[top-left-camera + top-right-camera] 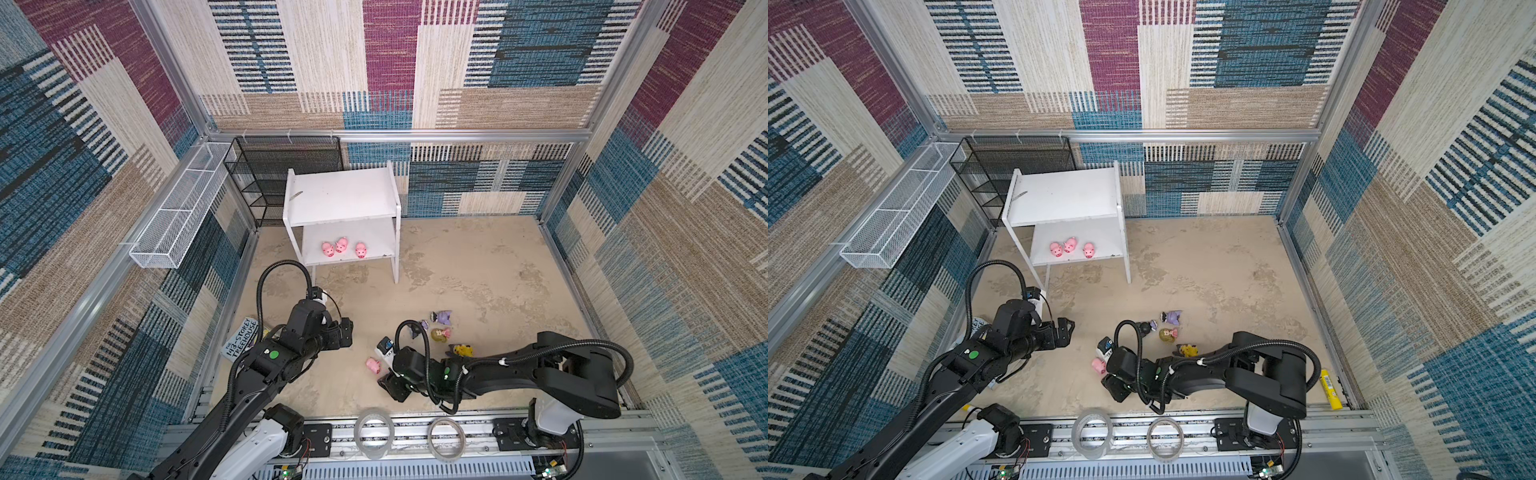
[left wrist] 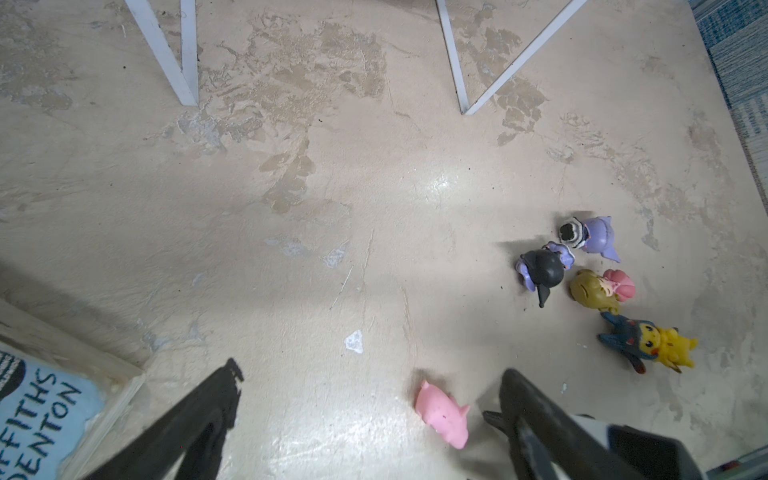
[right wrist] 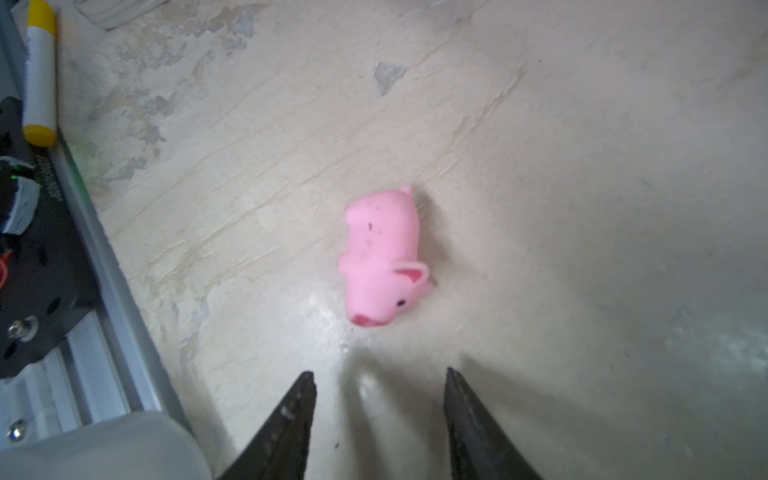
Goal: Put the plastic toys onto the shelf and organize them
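Note:
The white shelf (image 1: 340,195) stands at the back, with three pink pigs (image 1: 340,246) on its lower board. A fourth pink pig (image 1: 373,365) (image 3: 380,257) lies on its side on the floor. My right gripper (image 3: 378,374) is open just short of the pig, touching nothing. My left gripper (image 1: 347,332) (image 2: 372,372) hangs wide open and empty above the floor to the left. Two black-and-purple figures (image 2: 594,239) (image 2: 542,270), a blond doll (image 2: 600,291) and a yellow figure with a blue hood (image 2: 656,345) lie in a cluster to the right.
A paperback book (image 1: 241,343) lies under my left arm. A black mesh rack (image 1: 282,174) and a white wire basket (image 1: 178,216) stand at the back left. Two tape rolls (image 1: 374,432) sit on the front rail. A yellow tube (image 1: 1330,388) lies by the right wall.

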Robot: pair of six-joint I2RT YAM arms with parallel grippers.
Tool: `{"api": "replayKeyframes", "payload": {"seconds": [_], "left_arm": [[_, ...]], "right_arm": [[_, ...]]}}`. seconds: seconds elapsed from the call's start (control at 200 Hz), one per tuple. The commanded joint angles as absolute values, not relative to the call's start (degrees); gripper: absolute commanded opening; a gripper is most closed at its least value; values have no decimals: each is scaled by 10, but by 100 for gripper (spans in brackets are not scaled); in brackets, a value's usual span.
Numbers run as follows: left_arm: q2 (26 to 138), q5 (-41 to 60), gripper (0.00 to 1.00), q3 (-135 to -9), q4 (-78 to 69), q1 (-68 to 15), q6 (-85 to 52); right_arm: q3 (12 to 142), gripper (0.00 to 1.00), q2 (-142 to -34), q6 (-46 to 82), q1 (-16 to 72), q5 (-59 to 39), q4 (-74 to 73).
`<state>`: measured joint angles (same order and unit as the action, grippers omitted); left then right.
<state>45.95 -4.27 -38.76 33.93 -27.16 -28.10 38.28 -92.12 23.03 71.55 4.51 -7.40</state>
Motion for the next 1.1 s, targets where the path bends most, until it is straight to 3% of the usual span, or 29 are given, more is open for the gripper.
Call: {"api": "replayKeyframes", "payload": {"seconds": [0.0,0.215,0.656,1.092], "left_arm": [[457,-39,99,-387,337,-271,-297],[447,-43,99,-386,343,-272,-299],[436,-44,99,-388,343,-272,-297],[437,-41,99,-386,342,-272,-297]], "right_arm": [[369,58,-888,223,714,63,-92],[412,51,-916,205,692,75,-85],[461,54,-984,192,673,60,-96],[485,56,-1027,191,722,76,-86]]}}
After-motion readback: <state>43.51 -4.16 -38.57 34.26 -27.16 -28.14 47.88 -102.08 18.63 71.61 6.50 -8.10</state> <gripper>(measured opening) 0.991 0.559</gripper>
